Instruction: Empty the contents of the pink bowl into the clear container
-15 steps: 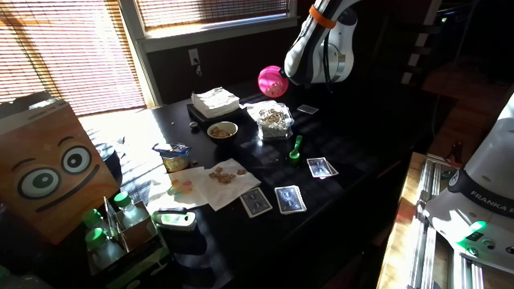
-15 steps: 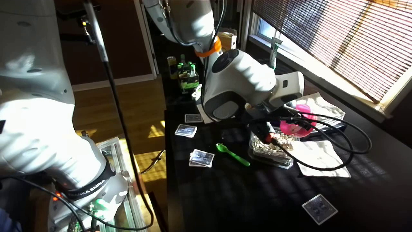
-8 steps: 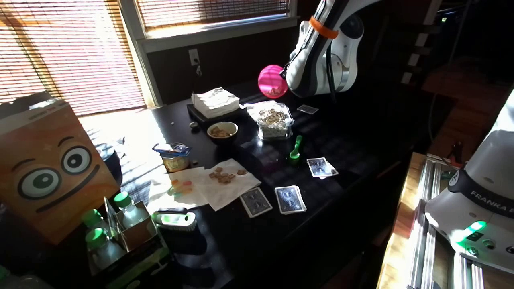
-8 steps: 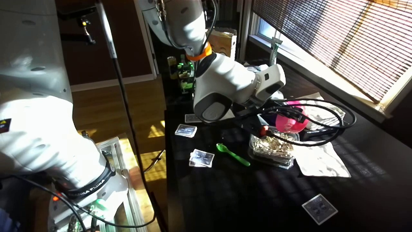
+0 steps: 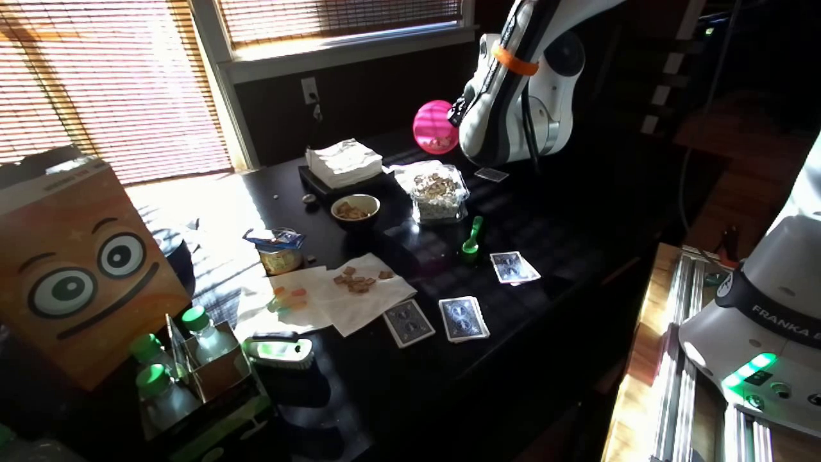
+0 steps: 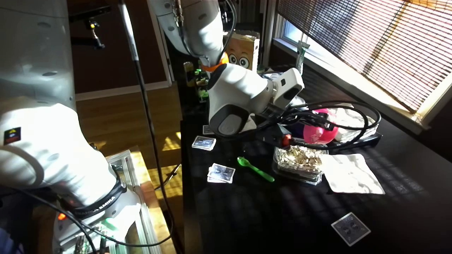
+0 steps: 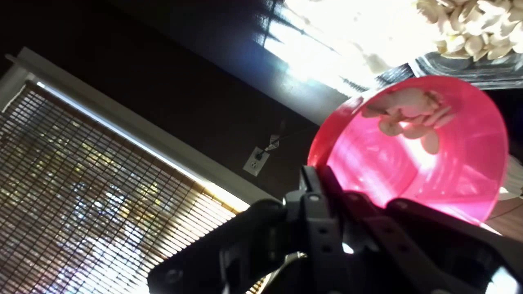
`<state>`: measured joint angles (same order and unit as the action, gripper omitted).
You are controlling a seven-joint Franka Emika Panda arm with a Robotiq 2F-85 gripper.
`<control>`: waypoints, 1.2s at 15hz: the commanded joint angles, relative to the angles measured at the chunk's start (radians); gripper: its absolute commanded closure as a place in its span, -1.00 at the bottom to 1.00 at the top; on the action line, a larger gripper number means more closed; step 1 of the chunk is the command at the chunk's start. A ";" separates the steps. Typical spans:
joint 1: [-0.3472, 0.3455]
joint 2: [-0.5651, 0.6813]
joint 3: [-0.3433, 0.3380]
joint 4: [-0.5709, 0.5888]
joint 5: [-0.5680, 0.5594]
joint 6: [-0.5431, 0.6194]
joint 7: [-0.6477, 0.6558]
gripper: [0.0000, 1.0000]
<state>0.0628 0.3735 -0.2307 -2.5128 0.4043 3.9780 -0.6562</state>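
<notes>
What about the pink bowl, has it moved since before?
Yes: in an exterior view, the pink bowl has shifted to the picture's left and slightly up.

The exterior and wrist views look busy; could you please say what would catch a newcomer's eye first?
Most likely the pink bowl, the most vivid thing, tipped on its side in the gripper, raised near the clear container, with a few pale pieces inside. Next would probably come the orange box with its big cartoon face, at the left edge in an exterior view. Bright blinds at that view's upper left may compete.
</notes>
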 commanded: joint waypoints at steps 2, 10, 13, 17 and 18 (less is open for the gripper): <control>0.023 0.032 -0.006 0.000 0.009 0.119 0.005 0.98; 0.016 0.060 0.008 -0.001 0.005 0.259 0.045 0.98; 0.068 0.035 -0.040 0.024 0.015 0.244 0.050 0.98; 0.152 0.035 -0.123 0.065 0.030 0.240 0.049 0.98; 0.181 0.038 -0.153 0.077 0.037 0.240 0.047 0.98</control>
<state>0.1633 0.4157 -0.3105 -2.4678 0.4067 4.2177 -0.6142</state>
